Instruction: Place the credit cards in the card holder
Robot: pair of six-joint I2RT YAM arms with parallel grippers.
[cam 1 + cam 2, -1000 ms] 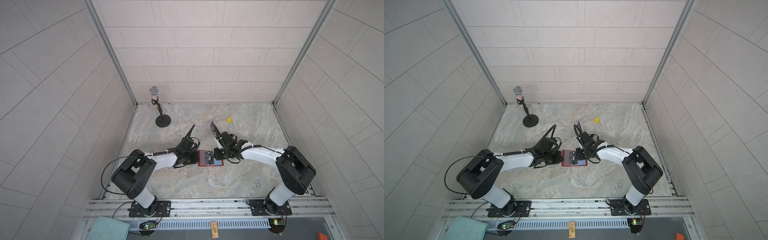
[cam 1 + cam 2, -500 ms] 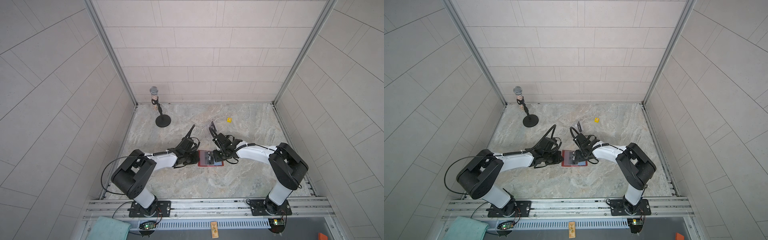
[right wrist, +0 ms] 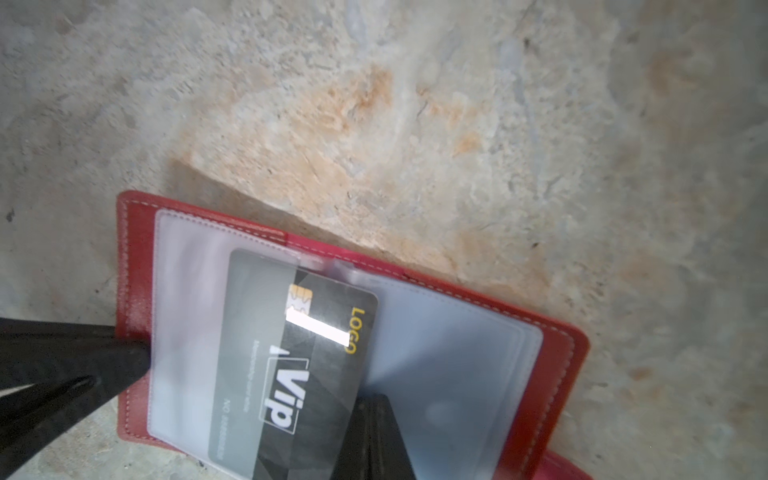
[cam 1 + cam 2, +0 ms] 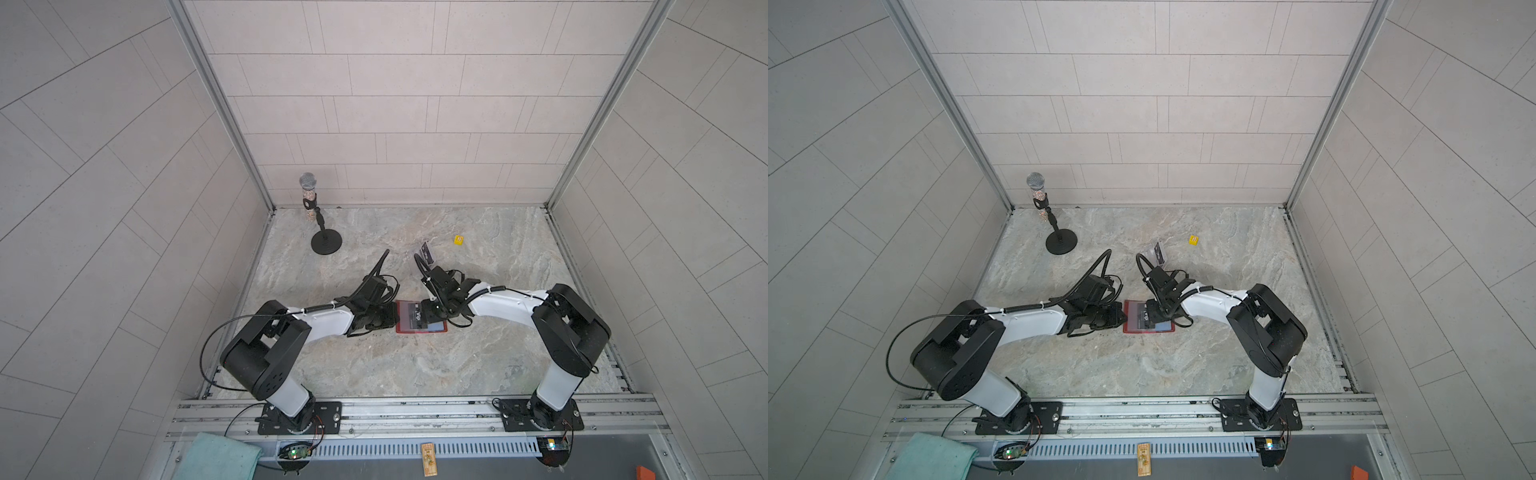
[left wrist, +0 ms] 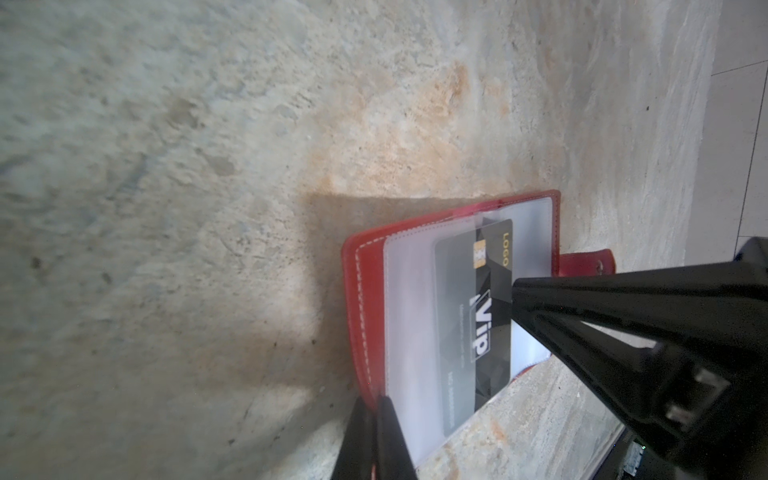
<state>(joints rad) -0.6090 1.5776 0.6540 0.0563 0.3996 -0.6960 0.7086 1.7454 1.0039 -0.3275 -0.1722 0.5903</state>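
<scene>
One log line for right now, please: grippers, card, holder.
left gripper: shut, at card holder edge | right gripper: shut, tips against VIP card | VIP card: partly in clear sleeve | card holder: open, flat

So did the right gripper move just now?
Yes. In a top view the right gripper slid a little to the left, farther over the red card holder, which stayed put.

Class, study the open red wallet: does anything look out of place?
The black Vip card is only partly inside the card holder's clear sleeve; its chip end sticks out uncovered.
</scene>
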